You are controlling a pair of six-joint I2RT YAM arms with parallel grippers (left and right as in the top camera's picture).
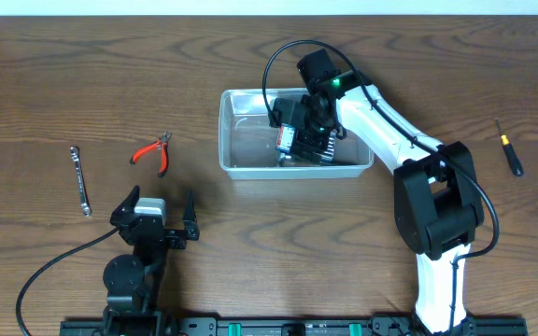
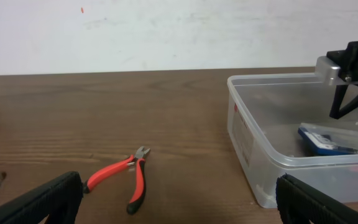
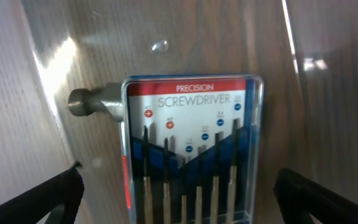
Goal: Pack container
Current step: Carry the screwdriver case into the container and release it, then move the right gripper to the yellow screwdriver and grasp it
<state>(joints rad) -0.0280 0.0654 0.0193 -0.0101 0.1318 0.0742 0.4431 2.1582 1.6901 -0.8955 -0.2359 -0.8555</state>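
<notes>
Container [image 1: 236, 149] holds screwdriver case [image 3: 191, 149]; my right gripper [image 1: 304, 140] hangs over it, fingers apart. Pliers [image 1: 152, 151] lie left of it, nearer my left gripper [image 1: 162, 196], also spread.

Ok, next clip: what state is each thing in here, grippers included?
container: no lid, holds the screwdriver set.
screwdriver set: lying flat, not gripped.
right gripper: open, lowered into the container over the set.
left gripper: open, empty.
pliers: on the table, outside the container, handles spread.
wrench: flat on the table, outside.
screwdriver: on the table, outside.
</notes>
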